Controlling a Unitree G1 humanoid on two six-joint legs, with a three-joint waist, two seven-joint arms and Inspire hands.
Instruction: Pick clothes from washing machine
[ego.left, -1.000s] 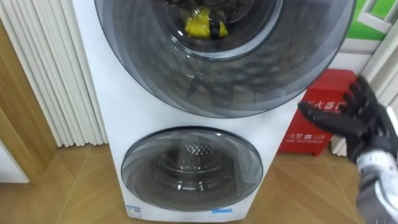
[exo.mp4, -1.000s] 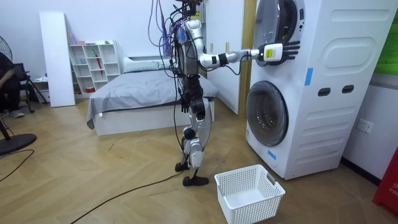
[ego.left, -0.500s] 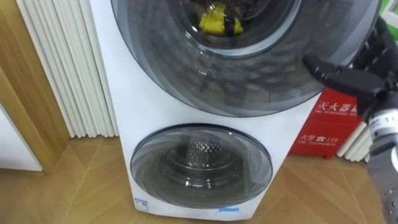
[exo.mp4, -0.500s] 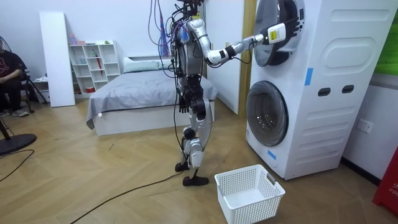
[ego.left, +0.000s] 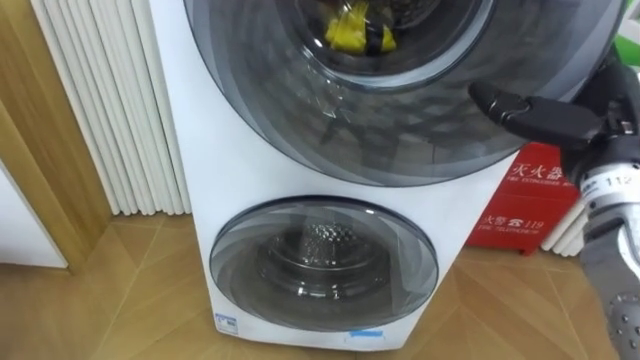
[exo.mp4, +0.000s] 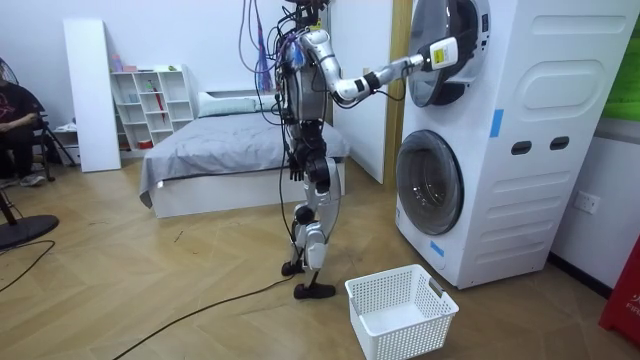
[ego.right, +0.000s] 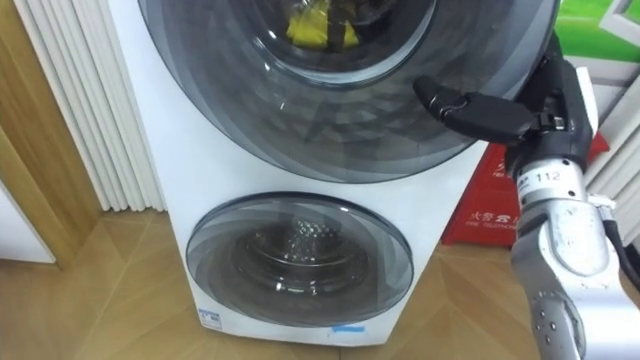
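- Resting at the upper door's (ego.right: 330, 120) right rim, the right hand (ego.right: 540, 118) could be slipped off; whether it is clamped cannot be told.
- The yellow clothes (ego.right: 312, 25) are kept behind that door's glass, and are left unreached if it is pulled weakly.

A home, a bedroom with a laundry corner: a bed (exo.mp4: 230, 150) with a grey cover stands by the far wall, with a white shelf unit (exo.mp4: 150, 100) of small things to its left, and a wooden floor (exo.mp4: 150, 290) runs throughout. On the right stands a stacked white washing machine (exo.mp4: 540, 170), a white laundry basket (exo.mp4: 400, 312) on the floor near it
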